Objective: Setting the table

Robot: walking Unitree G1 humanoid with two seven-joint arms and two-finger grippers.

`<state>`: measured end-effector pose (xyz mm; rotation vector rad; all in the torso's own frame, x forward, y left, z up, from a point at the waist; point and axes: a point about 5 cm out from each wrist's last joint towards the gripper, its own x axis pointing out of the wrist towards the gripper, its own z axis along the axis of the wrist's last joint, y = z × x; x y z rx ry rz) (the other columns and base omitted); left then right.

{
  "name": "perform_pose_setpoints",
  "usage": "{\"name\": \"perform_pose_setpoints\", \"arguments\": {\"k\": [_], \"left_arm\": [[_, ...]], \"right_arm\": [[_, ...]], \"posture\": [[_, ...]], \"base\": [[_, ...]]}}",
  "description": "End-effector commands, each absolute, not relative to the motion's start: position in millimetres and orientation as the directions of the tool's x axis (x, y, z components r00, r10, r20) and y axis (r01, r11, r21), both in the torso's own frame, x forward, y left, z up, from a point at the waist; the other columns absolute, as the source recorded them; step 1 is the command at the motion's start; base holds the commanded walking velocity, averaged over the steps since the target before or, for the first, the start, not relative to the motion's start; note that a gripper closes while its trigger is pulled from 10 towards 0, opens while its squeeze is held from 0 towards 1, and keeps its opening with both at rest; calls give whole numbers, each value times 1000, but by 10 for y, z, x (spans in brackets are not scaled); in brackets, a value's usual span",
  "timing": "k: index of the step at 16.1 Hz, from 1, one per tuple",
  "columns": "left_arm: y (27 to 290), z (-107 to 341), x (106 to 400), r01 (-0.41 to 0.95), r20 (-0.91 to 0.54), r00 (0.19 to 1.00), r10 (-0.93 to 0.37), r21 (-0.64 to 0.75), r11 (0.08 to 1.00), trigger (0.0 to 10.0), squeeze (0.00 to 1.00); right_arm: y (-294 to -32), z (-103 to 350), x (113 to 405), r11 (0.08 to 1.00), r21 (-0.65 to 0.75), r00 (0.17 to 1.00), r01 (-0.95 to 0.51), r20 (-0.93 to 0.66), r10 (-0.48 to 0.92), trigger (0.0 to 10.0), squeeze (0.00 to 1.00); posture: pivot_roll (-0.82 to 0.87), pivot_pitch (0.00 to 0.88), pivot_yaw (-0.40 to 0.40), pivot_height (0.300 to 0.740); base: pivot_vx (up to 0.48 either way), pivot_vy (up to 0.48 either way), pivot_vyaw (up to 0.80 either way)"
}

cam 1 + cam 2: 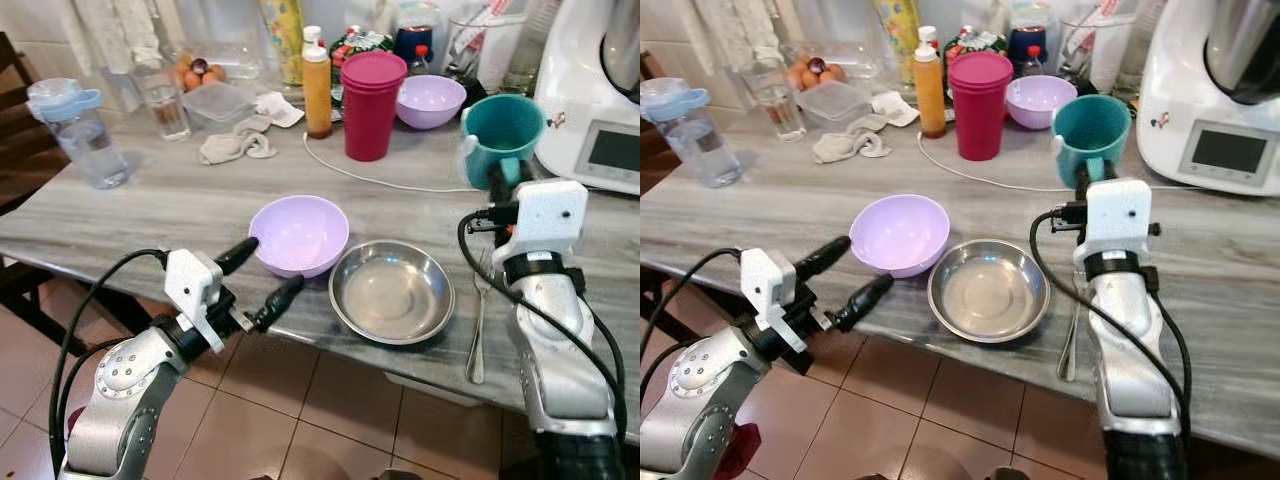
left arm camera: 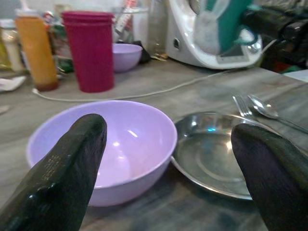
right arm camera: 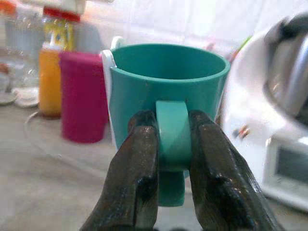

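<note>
A teal mug (image 1: 503, 132) is held upright above the table, and my right gripper (image 3: 173, 144) is shut on its handle. A lilac bowl (image 1: 299, 234) and a steel plate (image 1: 392, 290) sit side by side near the table's front edge. A fork and spoon (image 1: 478, 320) lie to the right of the plate, beside my right arm. My left gripper (image 1: 260, 275) hovers open at the table's front edge, just left of the lilac bowl (image 2: 110, 144), one finger near its rim.
At the back stand a magenta cup stack (image 1: 372, 104), a second lilac bowl (image 1: 430, 100), an orange bottle (image 1: 317, 90), a glass (image 1: 166, 104) and a water bottle (image 1: 85, 135). A white appliance (image 1: 600, 100) fills the right; its cable (image 1: 380, 180) crosses the grey table (image 1: 150, 220).
</note>
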<state>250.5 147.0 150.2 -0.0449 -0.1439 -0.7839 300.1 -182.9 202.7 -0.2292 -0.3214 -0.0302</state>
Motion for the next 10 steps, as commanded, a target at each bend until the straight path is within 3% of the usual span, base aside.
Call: {"name": "perform_pose_setpoints", "arguments": {"k": [1,10], "left_arm": [[1468,1526,2496,721,139,683,-717,26,692,10000,0],[1390,1426,2436,777,98,628,-772,-14,630,10000,0]], "right_arm": [[-1799,2006,3027,980,-200,956,20,291,40,10000,0],[-1653,1712,3008,972,-165,969,-169,153,195,10000,0]], "posture": [[-190,138,58,740],[-188,136,46,740]], "base": [[0,0,0],[0,0,0]]}}
